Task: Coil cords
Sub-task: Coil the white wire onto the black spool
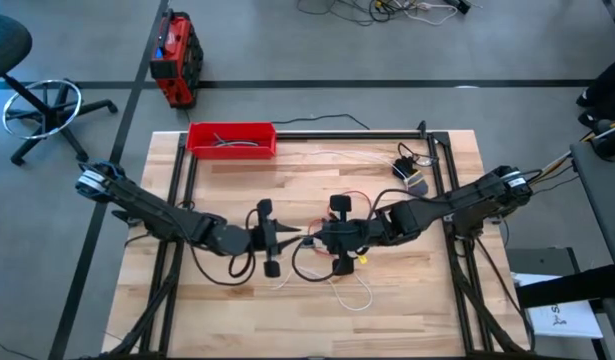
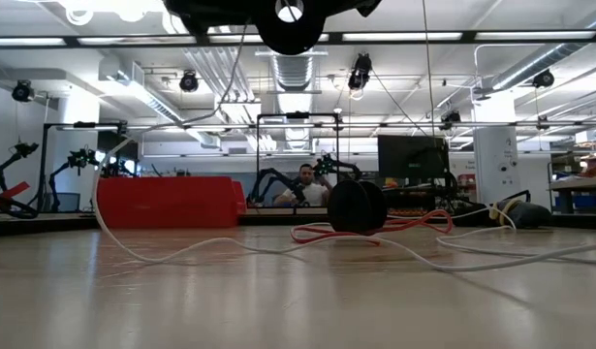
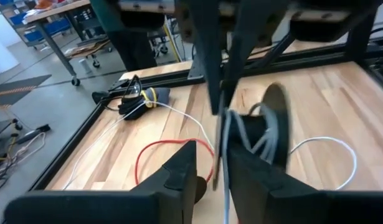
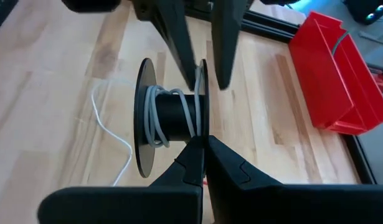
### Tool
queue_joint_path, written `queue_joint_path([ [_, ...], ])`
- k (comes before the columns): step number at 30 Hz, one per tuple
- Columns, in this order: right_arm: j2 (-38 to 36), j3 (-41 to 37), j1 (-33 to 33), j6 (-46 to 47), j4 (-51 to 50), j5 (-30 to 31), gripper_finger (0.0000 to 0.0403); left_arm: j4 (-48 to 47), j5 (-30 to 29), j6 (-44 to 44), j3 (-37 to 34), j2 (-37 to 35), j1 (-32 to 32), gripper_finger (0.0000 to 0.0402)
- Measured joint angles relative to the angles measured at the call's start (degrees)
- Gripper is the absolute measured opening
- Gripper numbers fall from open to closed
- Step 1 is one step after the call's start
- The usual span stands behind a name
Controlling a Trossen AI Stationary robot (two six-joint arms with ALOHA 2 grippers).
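While both grippers meet at table centre, the right gripper (image 4: pixel 200 146) is clenched on the rim of a black spool (image 4: pixel 166 118) wound with white cord (image 4: pixel 155 115). Left gripper (image 3: pixel 210 158) pinches that cord just beside it; the spool axis lies across the line between the arms. Red cord (image 3: pixel 157 155) lies loose nearby.
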Motion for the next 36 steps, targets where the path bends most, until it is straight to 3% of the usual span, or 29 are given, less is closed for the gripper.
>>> queue_joint_path([
  [6, 0.0, 0.0, 0.0, -0.3, -0.3, -0.2, 0.0000, 1.1, 0.1, -0.1, 0.0, 1.7, 0.6, 0.0009],
  [13, 0.0, 0.0, 0.0, 0.3, -0.4, -1.1, 0.0005, 1.4, 0.4, 0.2, 0.0, 1.8, 0.2, 0.0003],
  [21, -1.7, 0.0, 0.0, 1.0, -1.6, -1.4, 0.0067, 1.5, 0.9, 1.8, 0.0, 0.6, -1.0, 0.0001],
  [25, -1.7, 0.0, 0.0, 1.1, -1.1, -1.3, 0.0079, 1.5, 1.9, 1.6, 0.0, 0.6, -1.0, 0.0001],
  [28, -1.7, 0.0, 0.0, 1.1, -0.6, -1.2, 0.0071, 1.8, 1.9, 1.4, 0.0, 0.6, -1.0, 0.0001],
  [33, -1.6, 0.0, 0.1, 0.2, 0.5, -1.6, 0.0014, 2.9, 2.9, 1.4, 0.0, 0.6, -1.1, 0.0001],
  [36, -1.6, 0.0, 0.1, 0.1, 0.7, -1.9, 0.0005, 2.8, 3.0, 1.4, 0.0, 0.6, -1.1, 0.0000],
])
